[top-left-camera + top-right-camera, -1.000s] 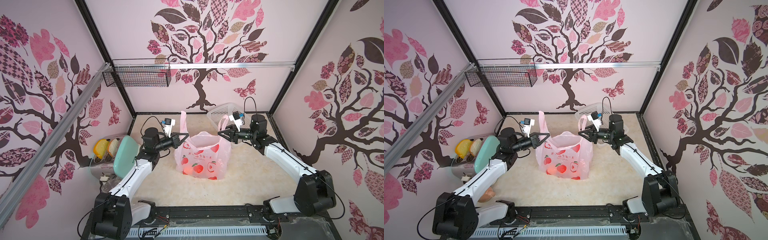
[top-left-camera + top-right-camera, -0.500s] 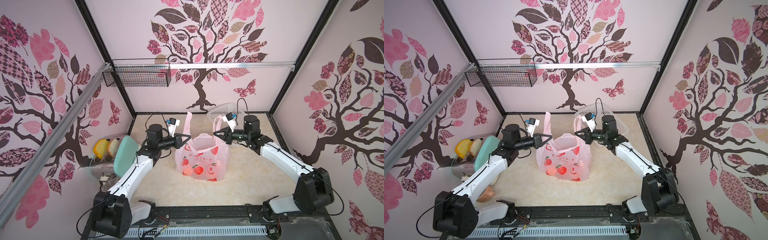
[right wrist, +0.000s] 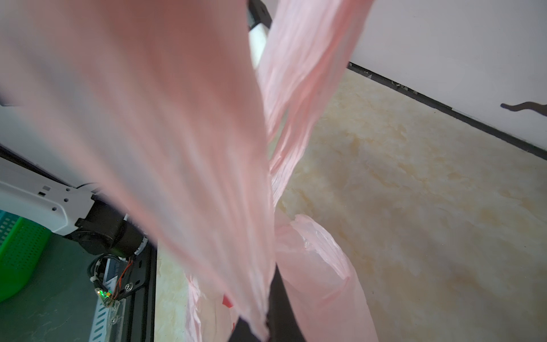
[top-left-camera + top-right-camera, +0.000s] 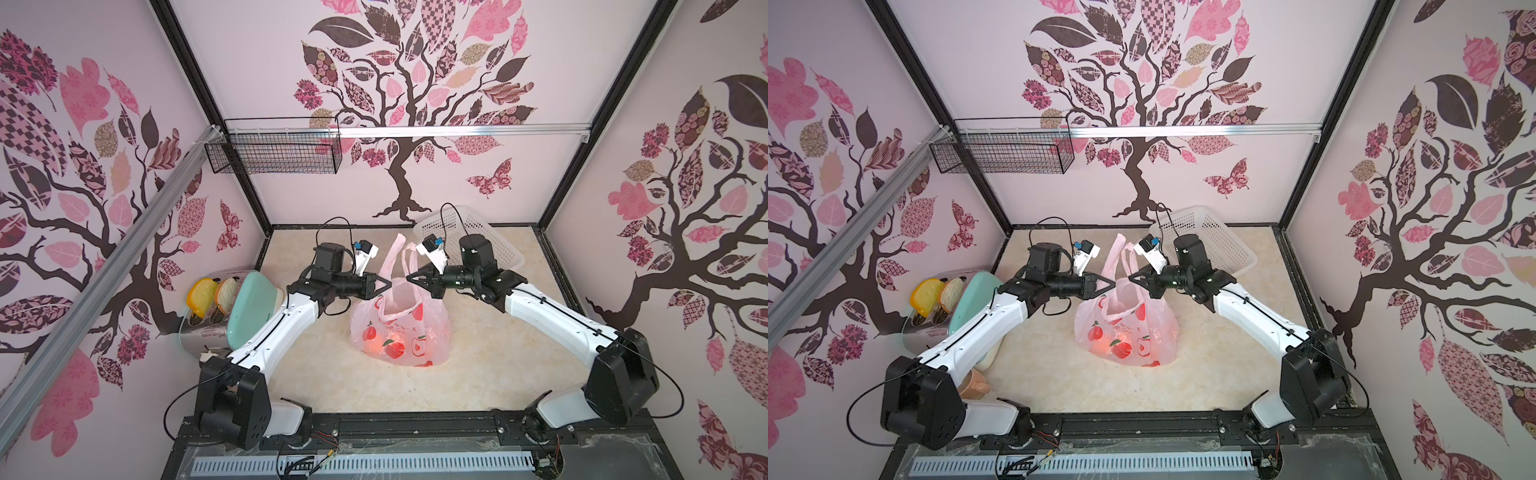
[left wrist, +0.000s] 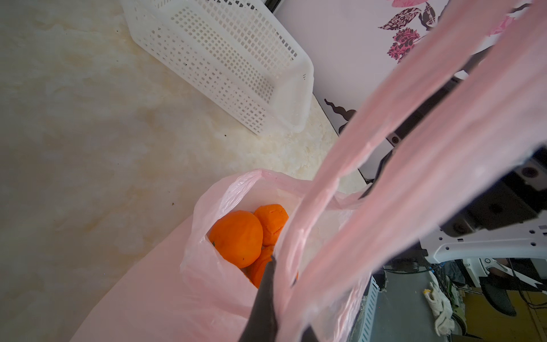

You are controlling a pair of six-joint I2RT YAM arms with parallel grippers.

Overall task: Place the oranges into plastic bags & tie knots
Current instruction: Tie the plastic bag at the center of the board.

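Marble table (image 4: 498, 374), bag (image 4: 399, 336) stood in middle, oranges (image 5: 236, 237) seen inside, its handles (image 4: 392, 259) pinched, one by closed left gripper (image 4: 388, 284), one by closed right gripper (image 4: 409, 278).

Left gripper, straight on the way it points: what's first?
The left gripper pinches the bag by a handle; straight ahead, likely the other handle strip, then the right gripper facing it. Depth unclear.
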